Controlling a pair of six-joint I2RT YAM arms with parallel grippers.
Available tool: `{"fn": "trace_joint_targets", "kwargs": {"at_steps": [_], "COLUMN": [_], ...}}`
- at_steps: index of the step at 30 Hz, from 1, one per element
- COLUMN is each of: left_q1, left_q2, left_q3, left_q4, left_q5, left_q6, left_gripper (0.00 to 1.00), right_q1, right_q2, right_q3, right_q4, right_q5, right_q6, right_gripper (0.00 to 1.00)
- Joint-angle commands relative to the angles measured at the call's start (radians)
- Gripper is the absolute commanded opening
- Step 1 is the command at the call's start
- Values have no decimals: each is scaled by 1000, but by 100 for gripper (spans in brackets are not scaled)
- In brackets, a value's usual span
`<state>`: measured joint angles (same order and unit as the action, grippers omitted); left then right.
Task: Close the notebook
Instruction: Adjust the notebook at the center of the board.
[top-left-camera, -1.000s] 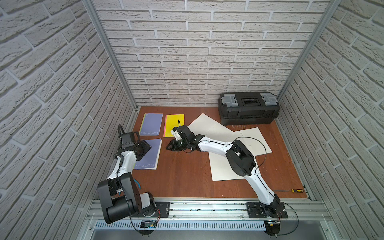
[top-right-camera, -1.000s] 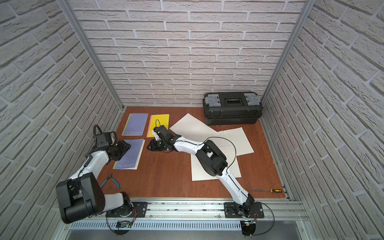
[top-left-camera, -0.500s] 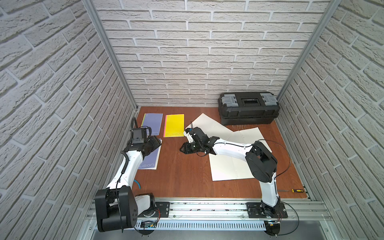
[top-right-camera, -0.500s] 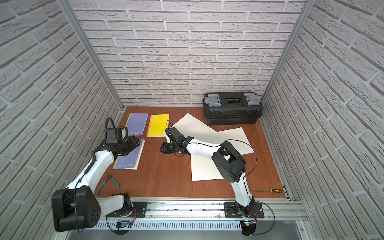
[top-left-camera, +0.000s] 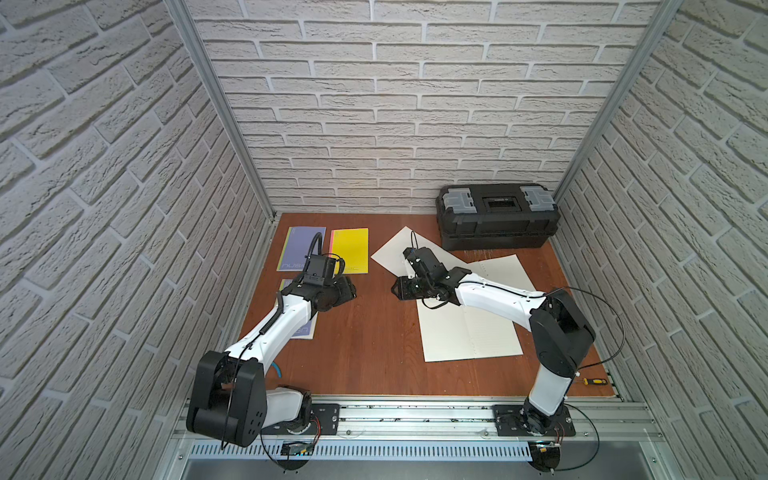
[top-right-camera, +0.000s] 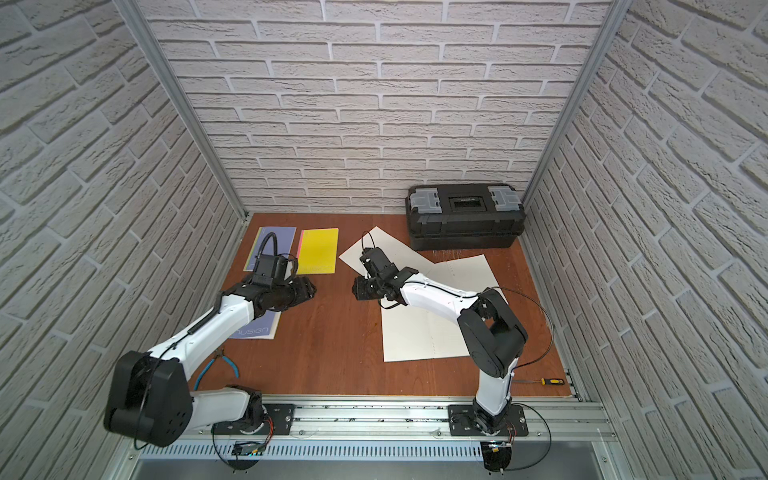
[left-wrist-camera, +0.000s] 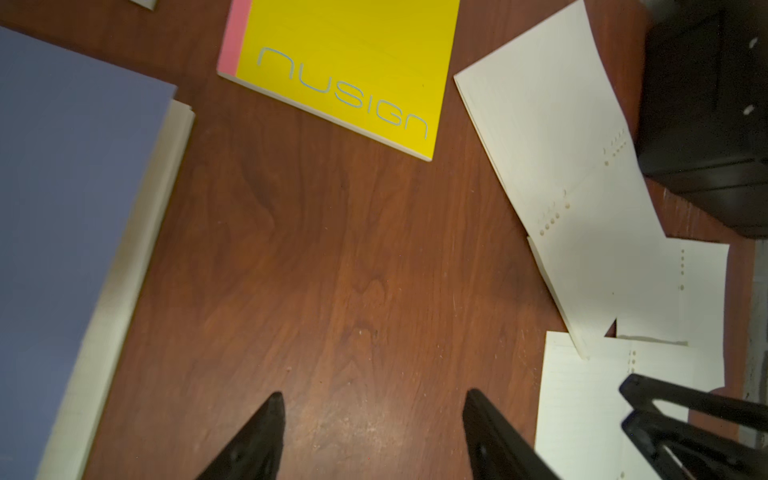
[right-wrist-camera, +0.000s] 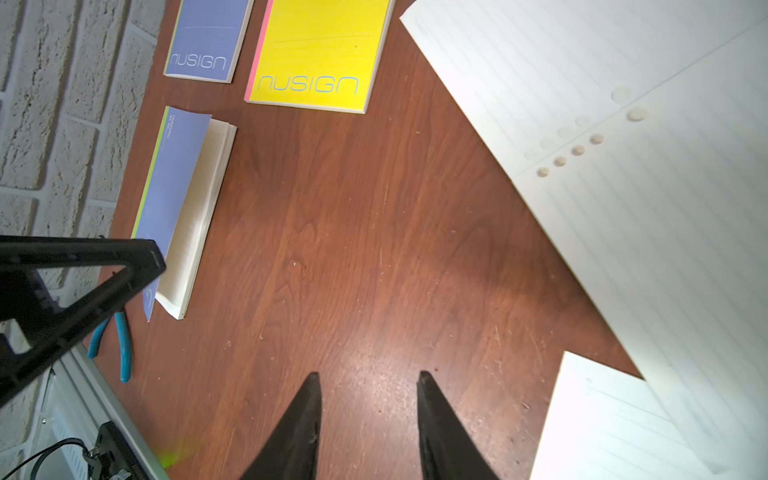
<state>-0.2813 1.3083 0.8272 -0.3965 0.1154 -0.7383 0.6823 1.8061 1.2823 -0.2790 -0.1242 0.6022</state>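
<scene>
Three notebooks lie open with white lined pages up: an angled one (top-left-camera: 395, 249) (right-wrist-camera: 623, 145) at the back centre, one (top-left-camera: 469, 328) (left-wrist-camera: 582, 395) at the right and one in front of them, under my right arm. A blue notebook (right-wrist-camera: 178, 199) (top-right-camera: 255, 328) at the left has its cover down but curled off the pages along the free edge. My left gripper (top-left-camera: 351, 291) (left-wrist-camera: 374, 401) and right gripper (top-left-camera: 397, 289) (right-wrist-camera: 368, 380) face each other over bare wood mid-table, both open and holding nothing.
A yellow notebook (top-left-camera: 349, 249) and another blue notebook (top-left-camera: 297, 247) lie closed at the back left. A black toolbox (top-left-camera: 496, 216) stands at the back right. Blue-handled pliers (top-right-camera: 220, 361) lie front left, and a screwdriver (top-left-camera: 594, 381) front right.
My left gripper has swung right, off the near blue notebook to mid-table. My right gripper has pulled back right from beside the yellow notebook, and its jaws have parted.
</scene>
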Motion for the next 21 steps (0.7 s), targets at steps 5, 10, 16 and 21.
{"fn": "trace_joint_targets", "kwargs": {"at_steps": [5,10,16,21], "left_q1": [-104,-149,-177,-189], "left_q2": [54,80,80,63], "left_q3": [45,50,29,-3], "left_q4": [83,93,102,114], "left_q5": [-18,-14,-14,-14], "left_q6": [-10,-17,-25,-41], "left_gripper": [69,69,68,68], "right_q1": [-73,-116,-149,-158], "right_q2": [-19,25,109,200], "right_q3": [31,84,171,261], "right_q4": [-159,-236,-269,-301], "right_q5": [100,152,140,135], "right_q6": [-71,-122,-190,-222], "right_gripper": [43,44,39,35]}}
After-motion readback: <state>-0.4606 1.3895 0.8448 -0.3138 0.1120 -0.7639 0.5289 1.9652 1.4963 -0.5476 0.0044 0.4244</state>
